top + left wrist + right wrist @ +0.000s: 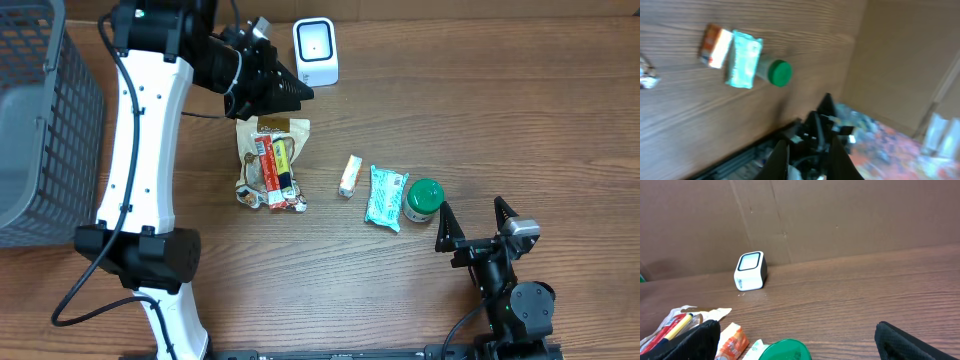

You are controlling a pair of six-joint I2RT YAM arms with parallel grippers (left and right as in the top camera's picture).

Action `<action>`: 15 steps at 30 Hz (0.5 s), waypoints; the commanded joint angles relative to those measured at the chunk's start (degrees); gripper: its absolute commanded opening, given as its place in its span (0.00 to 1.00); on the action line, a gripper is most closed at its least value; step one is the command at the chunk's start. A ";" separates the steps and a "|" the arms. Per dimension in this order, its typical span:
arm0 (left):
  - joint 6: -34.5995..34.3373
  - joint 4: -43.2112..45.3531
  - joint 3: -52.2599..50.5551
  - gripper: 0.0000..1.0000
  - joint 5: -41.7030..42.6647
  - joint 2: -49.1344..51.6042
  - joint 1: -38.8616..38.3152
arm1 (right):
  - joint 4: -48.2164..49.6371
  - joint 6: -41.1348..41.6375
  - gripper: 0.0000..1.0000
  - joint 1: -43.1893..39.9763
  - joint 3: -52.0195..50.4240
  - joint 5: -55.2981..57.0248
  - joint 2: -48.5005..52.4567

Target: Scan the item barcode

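1. Snack bag [270,165] is the item we take to be in play. It lies flat on the table [400,300], with its top edge directly under the left gripper [298,93]. The scanner [315,52] stands near, up by the back edge, well within a short carry.
2. On the left gripper the jaws are closed. They do not pinch the bag's top edge but have met well above it. The left wrist view is blurred and turned toward the other items.
3. The right gripper [472,210] stands wide apart and holds nothing. It is parked near the front edge, just beside the green-lidded jar [424,198].
4. A small box [348,176] and a teal packet [385,197] lie in a row with the jar, to the right of the bag and apart from it. A wire basket [40,120] sits at the left edge.
5. We judge the step in hand to be the pickup. The bag rests on the wood and nothing has yet been shown to the scanner.
6. The next move calls for a sure hold on that top edge, a lift, and a turn that brings the barcode to the scanner's window. We see no barcode on the upper face. The crinkled bag will likely sag and may fold over its own code.
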 commanded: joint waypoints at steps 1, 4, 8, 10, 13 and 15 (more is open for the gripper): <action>-0.85 -0.13 0.00 0.06 5.62 -1.11 0.87 | 0.35 0.04 1.00 -0.28 -0.59 0.02 -0.48; -0.61 -0.13 0.00 0.04 5.66 -1.11 1.07 | 0.35 0.04 1.00 -0.28 -0.59 0.02 -0.50; 0.50 0.04 0.00 0.04 5.70 -1.11 1.22 | 0.35 0.04 1.00 -0.28 -0.59 0.02 -0.50; 0.96 0.44 0.00 0.04 5.68 -1.11 1.62 | 0.35 0.04 1.00 -0.28 -0.59 0.02 -0.50; 3.63 2.67 0.00 0.04 5.60 -1.11 2.67 | 0.35 0.04 1.00 -0.28 -0.59 0.02 -0.50; 6.56 3.87 0.00 0.04 4.85 -1.11 3.23 | 0.35 0.04 1.00 -0.28 -0.59 0.02 -0.48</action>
